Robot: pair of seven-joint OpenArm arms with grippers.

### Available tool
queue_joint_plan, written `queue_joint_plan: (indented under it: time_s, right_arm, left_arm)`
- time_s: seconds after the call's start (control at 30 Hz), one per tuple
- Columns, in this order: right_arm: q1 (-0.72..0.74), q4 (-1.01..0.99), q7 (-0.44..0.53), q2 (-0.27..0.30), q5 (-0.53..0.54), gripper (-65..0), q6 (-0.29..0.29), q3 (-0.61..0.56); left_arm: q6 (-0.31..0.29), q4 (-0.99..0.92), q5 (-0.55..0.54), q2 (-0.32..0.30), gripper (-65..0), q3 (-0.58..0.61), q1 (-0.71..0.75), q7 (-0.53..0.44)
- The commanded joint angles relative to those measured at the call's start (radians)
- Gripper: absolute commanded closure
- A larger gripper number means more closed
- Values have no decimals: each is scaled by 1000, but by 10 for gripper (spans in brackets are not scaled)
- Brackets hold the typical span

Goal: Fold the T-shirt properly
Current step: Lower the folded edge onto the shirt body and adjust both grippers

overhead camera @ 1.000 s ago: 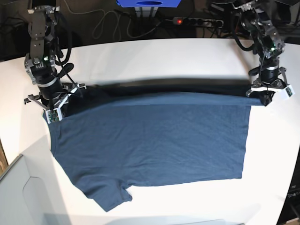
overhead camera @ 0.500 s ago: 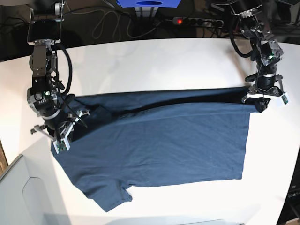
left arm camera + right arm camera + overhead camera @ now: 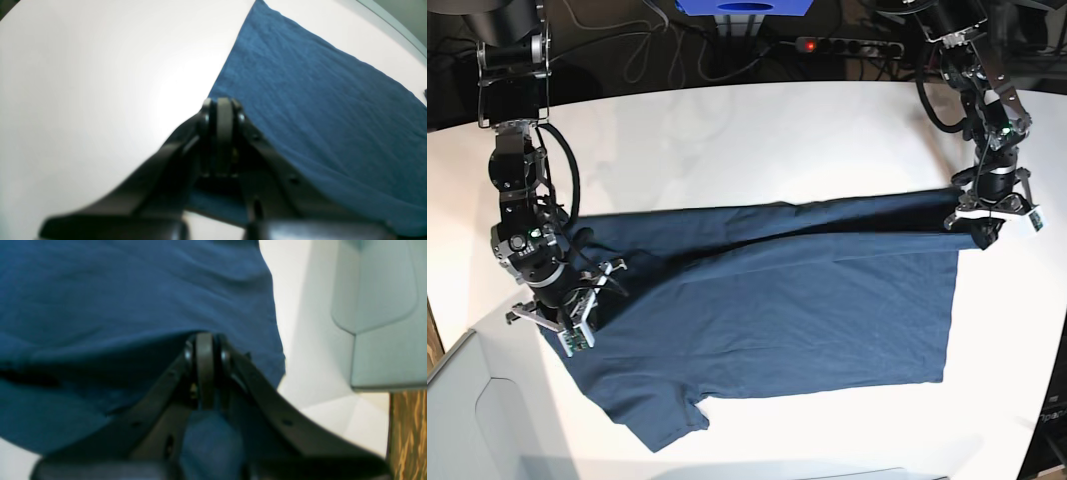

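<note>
On a white table [image 3: 757,130], a T-shirt [image 3: 767,310] is stretched left to right, its upper edge pinched between the closed left gripper [image 3: 989,222] at right and closed right gripper [image 3: 557,318] at left.

Bright, even overhead light — glare whitens the table [image 3: 757,140]; both wrist views blur close up.
</note>
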Motion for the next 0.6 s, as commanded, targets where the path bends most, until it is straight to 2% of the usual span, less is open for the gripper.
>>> queue_joint_plan:
  time_s: [0.0,0.23,0.57]
  right_arm:
    - [33,7,28,10,1,-1,10,-6]
    - [43,-66,64,-2,0,-1,10,-19]
    - [13,-68,78,-4,-68,-1,10,-17]
  left_arm:
    - [1,4,-4,-14,0,-4,-10,-24]
    - [1,-30,-4,-14,0,-4,-30,-24]
    - [4,-30,-4,-14,0,-3,-62,-22]
